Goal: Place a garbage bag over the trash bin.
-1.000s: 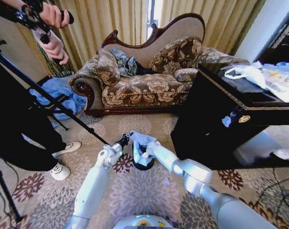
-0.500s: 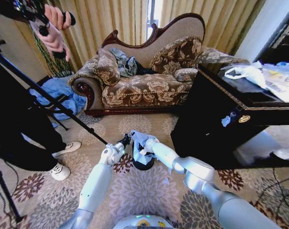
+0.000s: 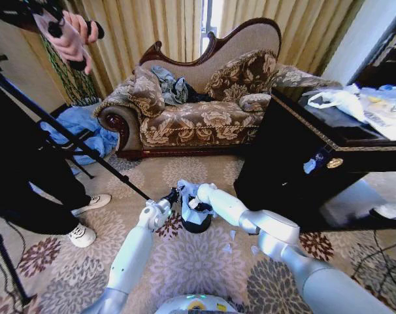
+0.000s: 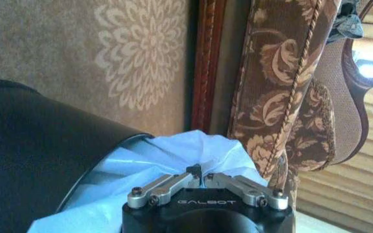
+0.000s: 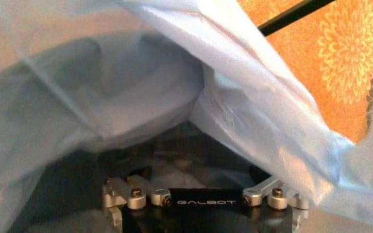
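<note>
Grippers: the left gripper is pinched together on a fold of the bag at the bin's left rim, seen plainly in the left wrist view; the right gripper is at the bag's top on the right, and its wrist view shows the links spread wide inside the plastic, so I judge it apart and clamped on nothing.
Bag: pale blue-white, bunched over the mouth of the bin, part tucked in, part heaped above the rim; in the left wrist view the film spills past the black wall.
Bin: stands upright on the carpet between the two arms; inside it the right wrist view shows dark hollow under the film, nothing else that I can make out.
Step in hand: spreading the bag's mouth round the rim, likely mid-way.
Doing it well: keep the left pinch as anchor, carry the free edge outward and down past the far rim, slowly, since thin film tears and a light bin may tip.
Farther off: cabinet to the right, sofa beyond.
</note>
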Controlling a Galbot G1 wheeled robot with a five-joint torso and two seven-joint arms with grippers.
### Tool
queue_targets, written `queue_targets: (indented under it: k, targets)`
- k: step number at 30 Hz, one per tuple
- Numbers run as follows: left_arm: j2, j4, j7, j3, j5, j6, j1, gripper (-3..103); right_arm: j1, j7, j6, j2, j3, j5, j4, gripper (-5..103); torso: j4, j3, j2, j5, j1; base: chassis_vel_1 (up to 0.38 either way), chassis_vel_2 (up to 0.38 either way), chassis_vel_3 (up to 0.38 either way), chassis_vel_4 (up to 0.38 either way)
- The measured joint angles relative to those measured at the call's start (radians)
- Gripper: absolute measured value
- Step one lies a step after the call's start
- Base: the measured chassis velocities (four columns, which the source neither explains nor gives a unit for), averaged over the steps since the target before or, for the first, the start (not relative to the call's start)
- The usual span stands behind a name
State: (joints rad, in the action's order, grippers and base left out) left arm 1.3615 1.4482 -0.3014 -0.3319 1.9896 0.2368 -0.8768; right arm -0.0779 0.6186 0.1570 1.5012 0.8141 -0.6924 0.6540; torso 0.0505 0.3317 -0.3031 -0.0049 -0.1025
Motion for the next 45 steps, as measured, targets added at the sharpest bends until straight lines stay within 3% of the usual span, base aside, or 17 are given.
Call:
queue_targets:
  k: [8,16,22,35,45]
  targets:
    - [-0.006,0.011,0.0,-0.002,0.0,-0.001,-0.005,0,0.015,0.032,0.003,-0.045,0.018,0.038,0.064,100,0.0,0.0,0.0,0.0001,0.0,0.0,0.0,0.0,0.0]
    - [-0.008,0.019,-0.002,-0.002,0.0,-0.002,-0.002,0,0.032,0.154,0.063,-0.05,-0.015,0.055,0.096,100,-0.0001,0.0,0.0,0.0,0.0,0.0,0.0,0.0,0.0]
    - [-0.019,0.028,-0.005,-0.001,0.002,-0.002,-0.003,0,0.047,0.196,0.073,-0.068,-0.029,0.054,0.141,100,-0.0003,0.0,0.0,0.0001,0.0,0.0,0.0,0.0,0.0]
    - [-0.029,0.017,-0.005,0.007,-0.015,-0.004,0.008,0,0.086,0.312,0.09,-0.199,-0.045,0.108,0.307,100,-0.0003,0.0,0.0,0.0001,0.0,0.0,0.0,0.0,0.0]
    - [-0.039,0.013,-0.004,0.013,-0.029,-0.005,0.006,0,0.111,0.329,0.064,-0.313,-0.068,0.137,0.494,100,0.0,0.0,0.0,0.0,0.0,0.0,0.0,0.0,0.0]
